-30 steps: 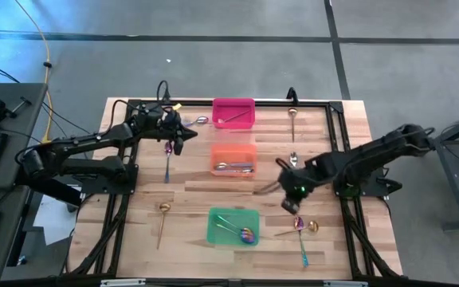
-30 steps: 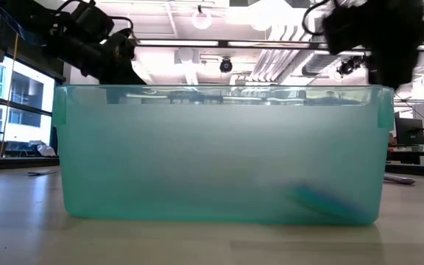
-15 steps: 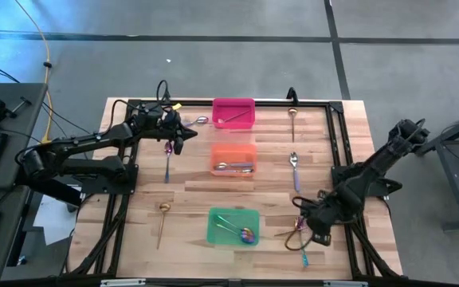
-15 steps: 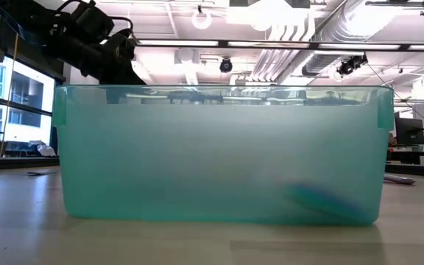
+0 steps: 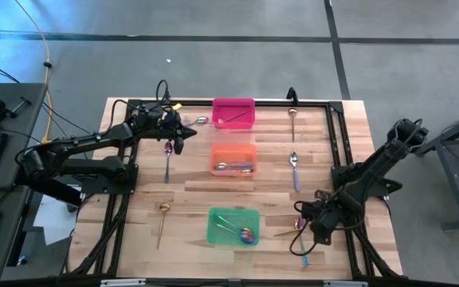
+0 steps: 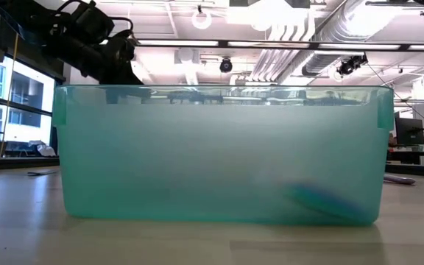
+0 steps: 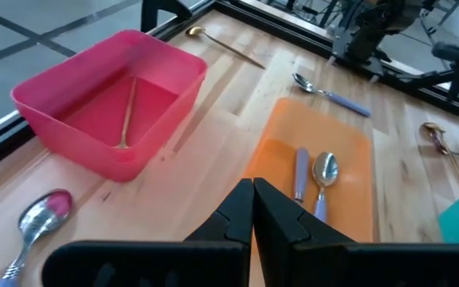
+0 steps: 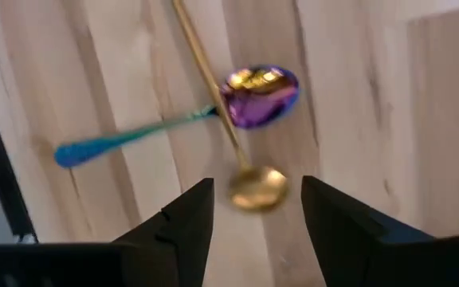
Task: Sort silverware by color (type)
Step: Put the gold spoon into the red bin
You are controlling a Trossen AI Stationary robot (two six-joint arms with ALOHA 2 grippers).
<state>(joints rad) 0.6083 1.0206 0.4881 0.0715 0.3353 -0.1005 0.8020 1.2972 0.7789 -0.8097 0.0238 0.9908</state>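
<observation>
My right gripper [image 5: 307,226] [image 8: 257,206] is open, pointing down over two crossed spoons near the table's near right. One is a gold spoon [image 8: 255,188] whose bowl lies between my fingertips, below them. The other is an iridescent spoon with a purple bowl [image 8: 261,96] and a teal handle, lying under the gold one's handle. The fingers touch neither. My left gripper [image 5: 178,137] [image 7: 252,201] is shut and empty, at the far left beside the pink bin [image 5: 233,112]. An iridescent spoon [image 5: 167,156] lies below it on the table.
The pink bin [image 7: 106,104] holds one gold utensil. The orange bin [image 5: 233,159] holds silver spoons. The green bin [image 5: 233,226] holds iridescent spoons and fills the low view [image 6: 219,151]. Loose pieces: a silver spoon [image 5: 294,169], gold spoons [image 5: 292,119] [image 5: 162,217], and a spoon [image 5: 200,121] by the pink bin.
My right gripper has swung from the table's middle right, by the silver spoon, toward the near edge, and now stands over the crossed gold and iridescent spoons. Its arm has left the low view.
</observation>
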